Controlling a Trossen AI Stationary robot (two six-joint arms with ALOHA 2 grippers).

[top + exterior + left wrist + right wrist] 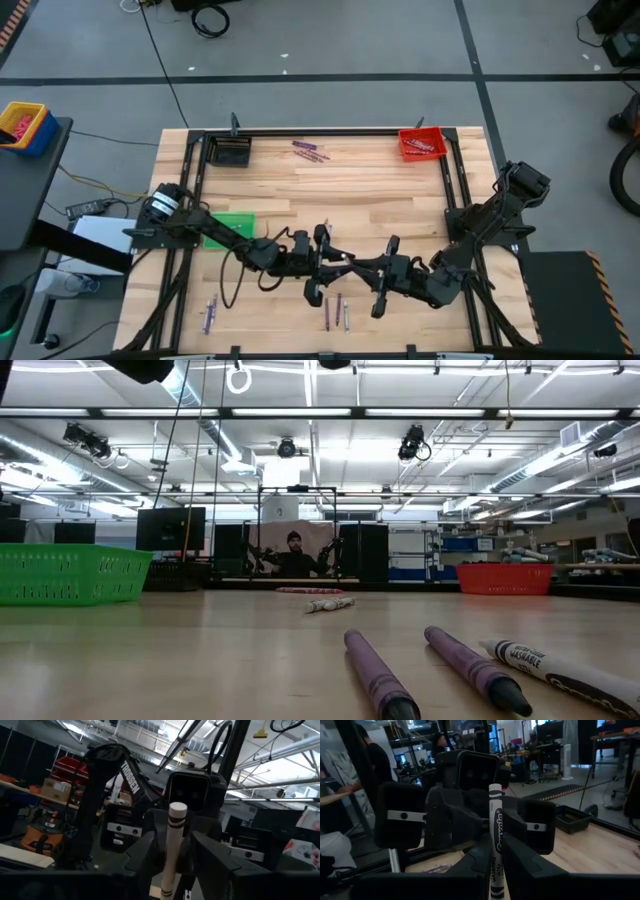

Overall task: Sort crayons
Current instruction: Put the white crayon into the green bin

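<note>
One white crayon (495, 840) sits mid-handover above the counter (340, 190), centre-front. Right gripper (383, 283) is clamped on its wrapper, the long axis upright, crosswise to the line toward the left gripper (320, 262), which faces it nose to nose. Left gripper straddles the crayon's free flat end, part-open, with a sliver of gap showing, so no grip yet. The left arm is the one to take it, by closing across the axis. Crayon looks pale, paper-wrapped, with dark bands near the end and black lettering. Loose purple crayons (327, 311) lie on the counter below the grippers. Green bin (236, 226) lies beside the left arm.
</note>
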